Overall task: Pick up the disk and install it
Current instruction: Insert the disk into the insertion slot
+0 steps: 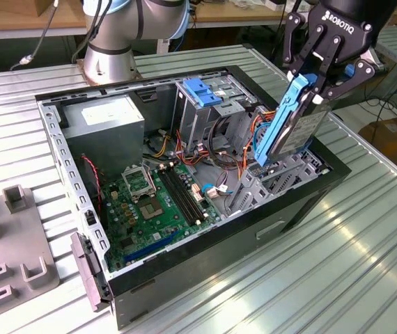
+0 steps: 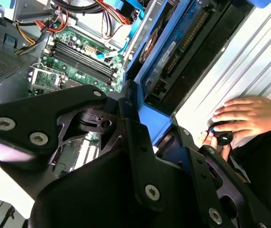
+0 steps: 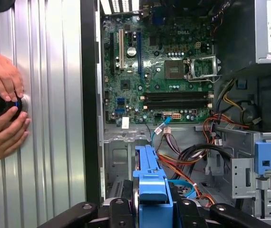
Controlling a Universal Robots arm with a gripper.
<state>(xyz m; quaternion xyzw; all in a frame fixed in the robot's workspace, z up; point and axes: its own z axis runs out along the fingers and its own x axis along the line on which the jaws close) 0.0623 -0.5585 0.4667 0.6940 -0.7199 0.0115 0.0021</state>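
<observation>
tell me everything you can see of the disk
The disk is a flat silver metal drive clipped in a blue plastic frame. The gripper is shut on its top end, holding it on edge and tilted, its lower end inside the open computer case, on the exterior view's right.

open computer case [image 1: 184,278] on ribbed metal table [image 1: 324,278], green motherboard [image 1: 150,209] inside, grey box [image 1: 104,132], blue latch [image 1: 202,90], perhaps cardboard box [image 1: 393,139] nearby
</observation>
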